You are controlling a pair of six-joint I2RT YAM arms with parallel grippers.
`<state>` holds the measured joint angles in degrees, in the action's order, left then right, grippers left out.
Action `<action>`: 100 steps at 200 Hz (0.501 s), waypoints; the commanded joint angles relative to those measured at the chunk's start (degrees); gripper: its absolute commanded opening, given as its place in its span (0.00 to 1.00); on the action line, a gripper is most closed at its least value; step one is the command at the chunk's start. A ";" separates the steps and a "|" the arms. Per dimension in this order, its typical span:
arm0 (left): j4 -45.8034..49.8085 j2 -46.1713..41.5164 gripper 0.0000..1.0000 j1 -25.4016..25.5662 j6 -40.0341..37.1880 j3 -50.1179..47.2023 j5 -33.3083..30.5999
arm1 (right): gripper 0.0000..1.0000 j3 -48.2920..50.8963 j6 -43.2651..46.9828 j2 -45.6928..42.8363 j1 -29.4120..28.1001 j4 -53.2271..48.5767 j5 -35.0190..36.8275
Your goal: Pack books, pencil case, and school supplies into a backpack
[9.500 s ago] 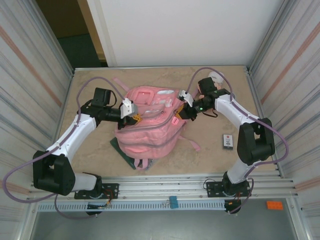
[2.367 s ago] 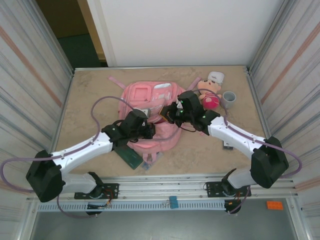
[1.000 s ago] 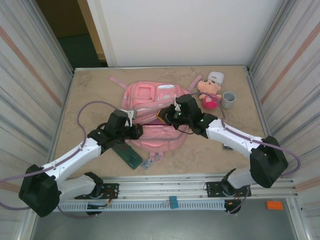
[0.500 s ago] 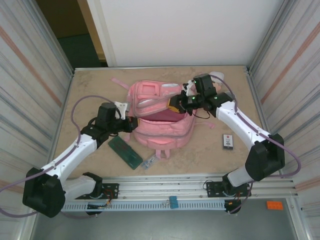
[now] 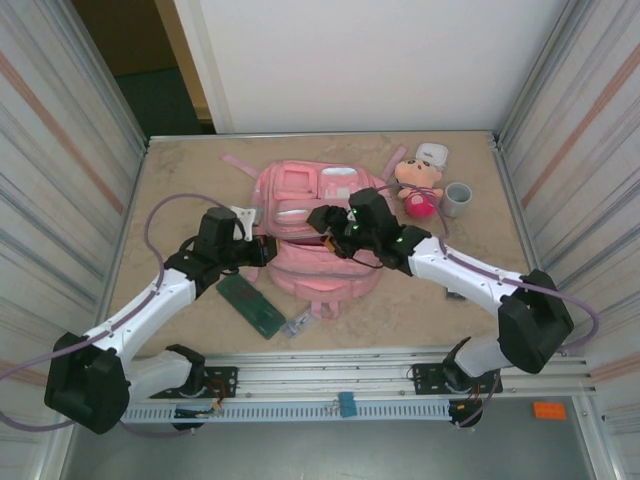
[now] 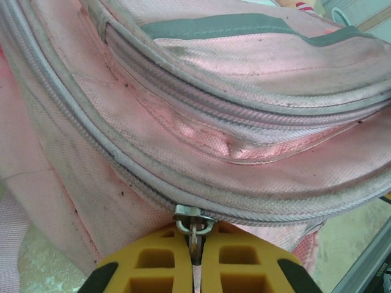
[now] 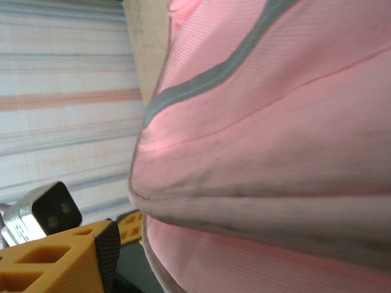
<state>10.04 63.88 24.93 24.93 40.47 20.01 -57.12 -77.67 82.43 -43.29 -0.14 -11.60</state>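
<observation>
The backpack (image 5: 312, 272) lies flat between the two arms, its zipped edge right against the left gripper (image 6: 194, 259) and its upper panel under the right gripper (image 5: 327, 221). We see the left gripper pinched tight on the metal zipper pull (image 6: 193, 221), the tab caught between its yellow tips and the slider just ahead of them. The right gripper sits close on the pink fabric. From its wrist we see one yellow finger (image 7: 58, 264) beside the bulging panel, and the gripper stands wide open and holds no cloth.

We judge the step in hand to be working the main zip so the bag can take its load. To do it well, we would draw the pull along the line of the teeth, not away from them, so the tab does not slip free. The track bends ahead of the left gripper, so the wrist should turn with it. The right gripper should brace the panel against that pull, or the whole bag may slide. The pencil case (image 5: 251, 305) and the pen-like item (image 5: 297, 324) lie just behind the left gripper, toward the bases.
</observation>
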 commanded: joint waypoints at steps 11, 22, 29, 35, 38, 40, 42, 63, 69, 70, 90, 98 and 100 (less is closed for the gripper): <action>-4.17 -0.74 0.00 0.91 0.41 0.53 -0.06 | 0.46 -3.03 -2.90 3.58 -1.19 6.35 5.97; -2.14 -0.98 0.00 0.84 -0.37 0.97 -1.96 | 0.29 -3.51 -0.88 3.83 -0.40 5.83 3.63; -0.44 -1.04 0.00 0.74 -1.30 1.38 -3.59 | 0.21 -3.78 0.99 3.42 0.09 4.73 2.20; 1.03 -1.01 0.00 0.44 -2.13 1.73 -4.72 | 0.14 -4.33 2.96 2.96 0.53 3.15 0.92; 1.62 -1.03 0.00 0.12 -2.50 1.86 -5.22 | 0.12 -4.69 4.06 2.67 0.95 2.16 0.15; 2.15 -0.97 0.00 -0.06 -2.75 1.95 -5.41 | 0.11 -4.98 4.84 2.54 1.13 1.57 -0.41; 2.50 -0.95 0.00 -0.27 -3.01 2.09 -5.62 | 0.09 -5.31 5.69 2.31 1.33 0.67 -0.90; 4.45 -0.60 0.00 -3.84 -4.96 2.58 -3.65 | 0.04 -10.32 16.32 1.28 5.07 -8.51 -9.46; 4.78 -0.80 0.00 -4.70 -5.55 2.75 -3.22 | 0.03 -11.99 18.95 1.58 6.34 -10.89 -12.98; 4.84 -0.83 0.00 -4.75 -5.70 2.76 -3.13 | 0.03 -12.37 19.39 1.67 6.58 -11.35 -13.61; 5.24 -0.86 0.00 -6.60 -8.38 3.67 -2.32 | 0.01 -18.51 26.46 2.84 10.82 -20.41 -21.15; 5.30 -0.62 0.00 -7.23 -9.34 4.41 -1.53 | 0.00 -19.86 27.81 3.20 12.50 -21.80 -23.36; 5.31 -0.47 0.00 -7.36 -9.58 4.57 -1.28 | 0.00 -20.15 27.96 3.24 12.94 -21.93 -24.08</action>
<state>12.12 63.86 22.13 19.92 42.78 23.24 -70.74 -61.73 86.89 -36.16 -11.84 -25.34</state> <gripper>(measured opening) 0.079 0.117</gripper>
